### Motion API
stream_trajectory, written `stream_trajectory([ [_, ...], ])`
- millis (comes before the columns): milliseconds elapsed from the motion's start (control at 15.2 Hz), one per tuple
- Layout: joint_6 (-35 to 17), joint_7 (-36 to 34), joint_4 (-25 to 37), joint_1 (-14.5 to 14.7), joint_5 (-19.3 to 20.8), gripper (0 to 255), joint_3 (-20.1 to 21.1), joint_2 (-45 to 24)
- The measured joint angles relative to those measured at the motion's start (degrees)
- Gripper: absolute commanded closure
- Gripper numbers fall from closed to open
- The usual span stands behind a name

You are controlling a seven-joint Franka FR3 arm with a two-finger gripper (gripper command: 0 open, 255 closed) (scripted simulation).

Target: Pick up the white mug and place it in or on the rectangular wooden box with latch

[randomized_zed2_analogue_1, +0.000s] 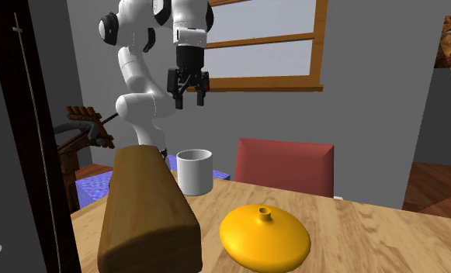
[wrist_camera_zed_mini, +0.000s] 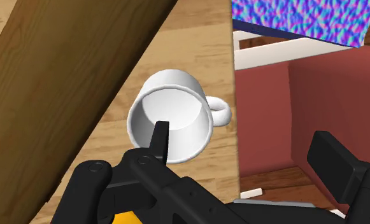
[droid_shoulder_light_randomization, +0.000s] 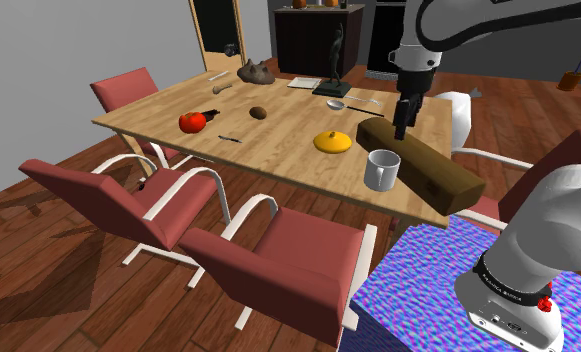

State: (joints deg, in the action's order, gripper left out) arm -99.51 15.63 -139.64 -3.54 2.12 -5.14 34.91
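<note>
Gripper (randomized_zed2_analogue_1: 190,101) open, hanging above white mug (randomized_zed2_analogue_1: 194,172).
Fingers wide apart, not touching mug. Mug upright on wooden table (droid_shoulder_light_randomization: 278,145) nr its edge, just beside long wooden box (randomized_zed2_analogue_1: 142,209), handle facing away from box.

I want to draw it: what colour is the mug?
The mug is white; wrist view shows best.

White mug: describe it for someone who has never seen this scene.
Start at the wooden table with red chairs. Near the corner by the robot's stand lies a long wooden box; the mug stands upright beside it, the only white, handled cup.
</note>
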Motion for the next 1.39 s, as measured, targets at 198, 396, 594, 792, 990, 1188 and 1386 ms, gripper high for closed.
stream_trajectory([
  [198,-5.0,2.3,-0.4,-0.7,1.3,0,-1.8,-4.7],
  [396,-9.9,4.4,0.1,-1.3,2.2,0,-3.5,-10.2],
  [594,-14.6,7.2,1.3,-2.1,3.0,0,-5.6,-16.2],
  [792,-17.3,8.1,0.8,-2.3,3.3,0,-6.3,-18.4],
  [990,-20.1,8.4,-0.5,-2.4,3.3,0,-6.6,-19.8],
  [1188,-22.3,8.5,-1.8,-2.5,3.3,0,-6.8,-20.7],
  [1386,-23.0,8.5,-2.3,-2.5,3.3,0,-6.8,-21.0],
])
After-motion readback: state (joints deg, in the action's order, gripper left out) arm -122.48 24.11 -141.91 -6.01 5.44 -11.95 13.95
